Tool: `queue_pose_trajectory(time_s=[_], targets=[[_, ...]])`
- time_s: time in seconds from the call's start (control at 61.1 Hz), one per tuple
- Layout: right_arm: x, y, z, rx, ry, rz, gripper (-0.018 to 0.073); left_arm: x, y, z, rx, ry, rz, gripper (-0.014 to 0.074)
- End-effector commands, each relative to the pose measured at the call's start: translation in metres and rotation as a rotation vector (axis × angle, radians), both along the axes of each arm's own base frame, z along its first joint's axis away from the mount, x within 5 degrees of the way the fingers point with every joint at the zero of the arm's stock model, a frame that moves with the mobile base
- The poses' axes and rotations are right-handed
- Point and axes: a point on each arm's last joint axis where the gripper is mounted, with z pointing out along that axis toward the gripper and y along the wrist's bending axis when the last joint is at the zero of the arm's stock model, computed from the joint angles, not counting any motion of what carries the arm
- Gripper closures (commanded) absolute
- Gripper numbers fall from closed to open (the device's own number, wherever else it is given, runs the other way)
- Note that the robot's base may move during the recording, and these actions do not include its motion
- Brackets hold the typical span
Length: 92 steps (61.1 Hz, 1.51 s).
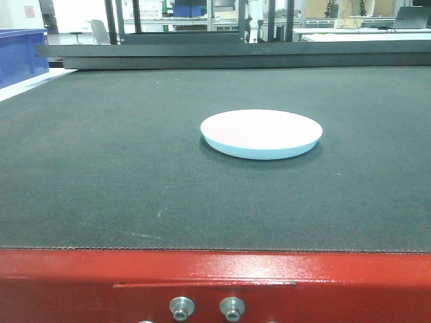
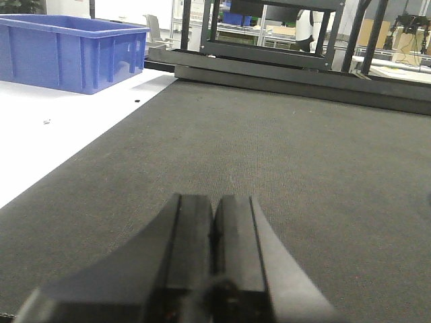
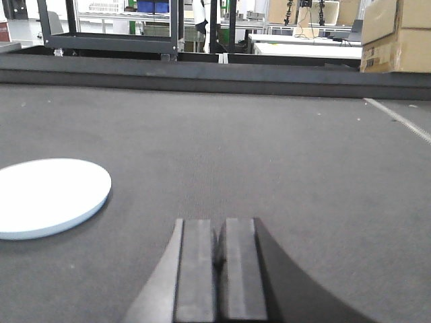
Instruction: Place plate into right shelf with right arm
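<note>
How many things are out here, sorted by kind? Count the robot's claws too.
Plates: 1, the plate
Bins: 1, the blue bin
Claws: 2, the left claw and right claw, both shut
Total: 4

Dark grey mat (image 1: 101, 175) over a red-framed table (image 1: 215, 269), two bolts (image 1: 182, 308) in its front edge, blue bin (image 2: 74, 50) on a white surface (image 2: 60, 128) beyond the left edge, black metal frames (image 3: 108, 27) and cardboard boxes (image 3: 397, 33) past the far edge

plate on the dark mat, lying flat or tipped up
Lying flat. The round pinkish-white plate with pale blue rim rests level on the dark grey mat, face up and empty.
</note>
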Motion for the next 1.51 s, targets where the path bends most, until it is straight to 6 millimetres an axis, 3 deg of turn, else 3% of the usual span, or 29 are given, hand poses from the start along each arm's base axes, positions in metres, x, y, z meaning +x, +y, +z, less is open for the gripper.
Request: queue_pose_trajectory(time_s=[0.0,0.197,0.278,0.459,0.639,0.786,0.983,1.147,1.343,1.491], targets=[[0.002,0.000,0.037,0.001,-0.025,-0.003,0.0445,-0.001,0.000,0.006,-0.005,-0.094,-0.009,0.0643],[0.027,0.001,0.065,0.004,0.086,0.033,0.0107,-0.001,0.000,0.006,-0.005,-0.094,-0.009,0.0643],[0.042,0.004,0.071,0.003,0.145,0.062,0.0017,-0.001,0.000,0.006,-0.005,-0.094,-0.009,0.0643],[0.084,0.009,0.091,0.000,0.288,0.094,0.0013,-0.001,0.000,0.006,-0.005,-0.094,-0.009,0.0643],[0.145,0.016,0.118,-0.006,0.469,0.110,0.0035,-0.001,0.000,0.006,-0.005,-0.094,-0.009,0.0643],[0.194,0.033,0.132,-0.015,0.569,0.159,0.0035,-0.001,0.000,0.006,-0.005,-0.094,-0.009,0.0643],[0.254,0.064,0.119,0.011,0.658,0.212,0.0035,-0.001,0.000,0.006,-0.005,-0.094,-0.009,0.0643],[0.298,0.091,0.091,0.016,0.735,0.242,0.0041,-0.001,0.000,0.006,-0.005,-0.094,-0.009,0.0643],[0.339,0.114,0.061,0.011,0.776,0.255,0.0042,-0.001,0.000,0.006,-0.005,-0.094,-0.009,0.0643],[0.360,0.117,0.042,-0.062,0.779,0.243,0.0042,-0.001,0.000,0.006,-0.005,-0.094,-0.009,0.0643]])
